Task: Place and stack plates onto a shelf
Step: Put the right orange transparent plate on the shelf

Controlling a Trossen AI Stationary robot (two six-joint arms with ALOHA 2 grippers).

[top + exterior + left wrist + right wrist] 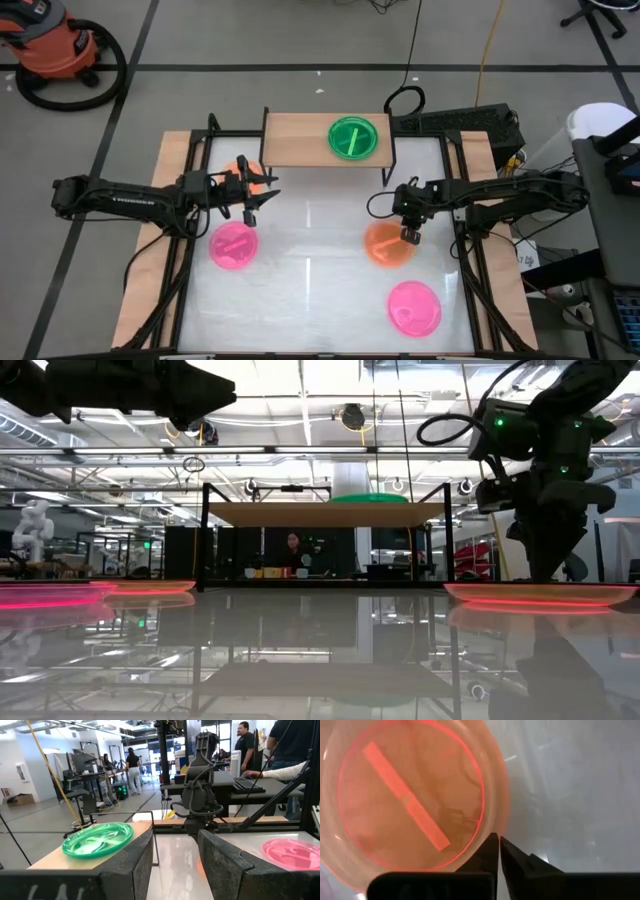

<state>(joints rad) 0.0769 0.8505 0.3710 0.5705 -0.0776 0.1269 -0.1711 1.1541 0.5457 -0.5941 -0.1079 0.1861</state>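
Observation:
The light-wood shelf (300, 140) stands at the table's far edge with a green plate (353, 137) lying flat on its right part. On the table lie two orange plates (245, 173) (385, 245) and two pink ones (233, 245) (414, 307). My left gripper (268, 193) hovers open, well above the table, beside the left orange plate; its wrist view looks toward the shelf (55, 860) and green plate (97, 839). My right gripper (410, 237) points down at the right orange plate (405, 800) and is shut at its rim. My right gripper (499, 842) comes from above, pointing down, and pinches the orange plate's rim (501, 822) on its right side, one finger inside the rim and one outside. The plate lies flat on the table (530, 593).
A vacuum cleaner (60, 50) and cables lie on the floor beyond the table. People stand and sit at desks in the room (245, 745). White tabletop (310, 290) lies bare between the near pink plates. The shelf's left part holds nothing.

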